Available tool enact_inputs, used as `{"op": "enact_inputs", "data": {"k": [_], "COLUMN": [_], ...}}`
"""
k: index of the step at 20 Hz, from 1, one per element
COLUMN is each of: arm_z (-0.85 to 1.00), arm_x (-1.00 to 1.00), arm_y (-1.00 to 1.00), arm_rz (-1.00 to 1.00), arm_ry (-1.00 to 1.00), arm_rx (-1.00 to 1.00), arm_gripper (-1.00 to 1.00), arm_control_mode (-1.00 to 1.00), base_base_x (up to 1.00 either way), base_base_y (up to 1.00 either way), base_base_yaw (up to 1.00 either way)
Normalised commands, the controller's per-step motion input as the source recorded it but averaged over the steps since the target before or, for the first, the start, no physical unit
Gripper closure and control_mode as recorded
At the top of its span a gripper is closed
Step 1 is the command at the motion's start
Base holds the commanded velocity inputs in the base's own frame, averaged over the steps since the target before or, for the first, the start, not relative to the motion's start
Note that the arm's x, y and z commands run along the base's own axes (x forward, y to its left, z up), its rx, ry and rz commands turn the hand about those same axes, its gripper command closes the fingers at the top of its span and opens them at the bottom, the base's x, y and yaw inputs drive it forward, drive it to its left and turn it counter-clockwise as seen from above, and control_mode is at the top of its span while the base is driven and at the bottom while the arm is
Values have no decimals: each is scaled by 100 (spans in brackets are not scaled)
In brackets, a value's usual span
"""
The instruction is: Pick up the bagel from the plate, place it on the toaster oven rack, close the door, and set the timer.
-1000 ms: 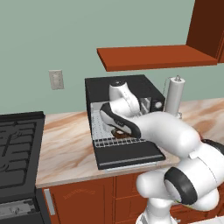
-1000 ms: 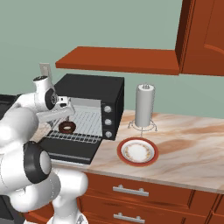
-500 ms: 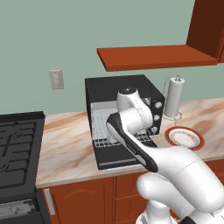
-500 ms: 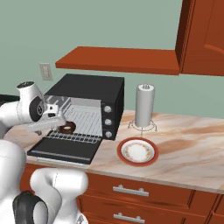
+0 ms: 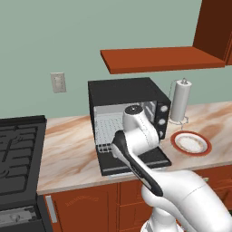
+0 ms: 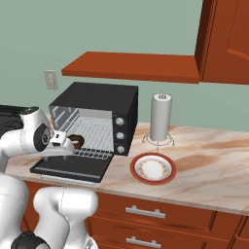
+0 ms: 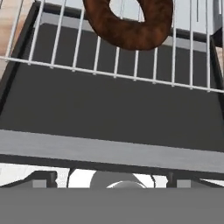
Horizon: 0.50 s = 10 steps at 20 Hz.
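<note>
The dark-brown bagel (image 6: 77,141) lies on the silver wire toaster oven rack (image 6: 95,138) near its front edge, with nothing holding it. In the hand view the bagel (image 7: 129,22) is at the top, over the rack bars (image 7: 65,52). The black door (image 6: 68,168) hangs open and flat in front of the oven, its silver handle (image 7: 109,151) close under my hand. My gripper (image 6: 64,141) hovers over the door just in front of the bagel, its fingertips (image 7: 41,177) wide apart and open. The red-rimmed plate (image 6: 153,168) stands bare on the counter.
A tall white paper-towel roll (image 6: 160,116) stands behind the plate. The oven's knobs (image 6: 119,136) run down its right front. A dark stove (image 5: 18,154) sits to the left, and a wooden shelf (image 6: 131,65) hangs above the oven.
My hand has drawn back and down from the oven cavity toward the door's front edge. The bagel stays on the rack.
</note>
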Motion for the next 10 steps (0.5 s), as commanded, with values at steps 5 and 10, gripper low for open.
{"op": "enact_inputs", "data": {"k": [5,10], "arm_z": [-34,-23], "arm_x": [21,41], "arm_y": [0,0], "arm_rz": [-23,-19], "arm_ry": [1,0], "arm_rx": [5,3], "arm_gripper": [-100,-100], "arm_control_mode": [-100,-100], "base_base_x": [0,0], "base_base_y": [0,0], "base_base_yaw": [0,0]}}
